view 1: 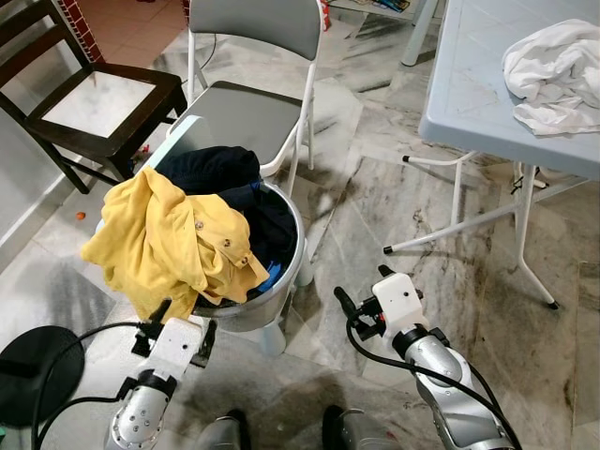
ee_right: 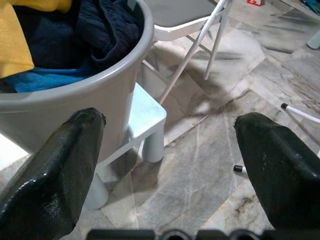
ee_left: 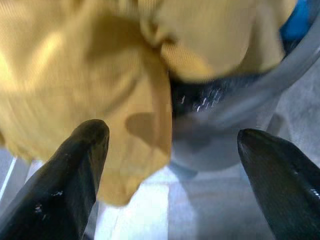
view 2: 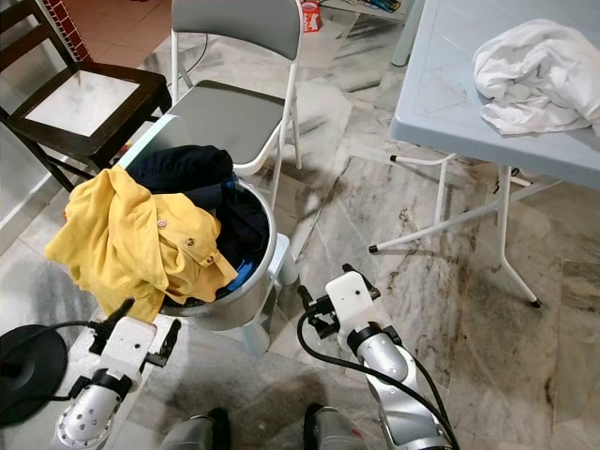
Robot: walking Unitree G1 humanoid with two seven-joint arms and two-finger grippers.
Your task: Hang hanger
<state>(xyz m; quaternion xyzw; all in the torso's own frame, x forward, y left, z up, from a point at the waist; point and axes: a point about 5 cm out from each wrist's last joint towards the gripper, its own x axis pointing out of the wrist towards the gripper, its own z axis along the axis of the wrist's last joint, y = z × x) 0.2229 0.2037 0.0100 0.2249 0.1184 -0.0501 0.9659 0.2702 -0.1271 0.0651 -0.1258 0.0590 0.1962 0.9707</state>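
Marble-tiled floor (view 1: pixel 375 206) of a home, seen from above. At upper right we see a pale blue folding table (view 1: pixel 469 84) carrying a crumpled white cloth (view 1: pixel 553 75); at upper left a dark wooden chair (view 1: pixel 94 103), and beside it a grey folding chair (view 1: pixel 248 103). Before the grey chair a grey laundry tub (ee_right: pixel 100 85) rests on a low white stool (ee_right: pixel 145 117); it is heaped with dark garments (view 1: pixel 220 173), and a yellow shirt (view 1: pixel 169 239) drapes over its near rim. Our left gripper (ee_left: pixel 172 165), fingers spread, hovers just below the shirt's hanging hem. Our right gripper (ee_right: pixel 170 160), likewise spread and empty, points at the floor beside the stool. We can make out no hanger and no rail. We judge the task barely begun: hanger still to find, grasp and hang.
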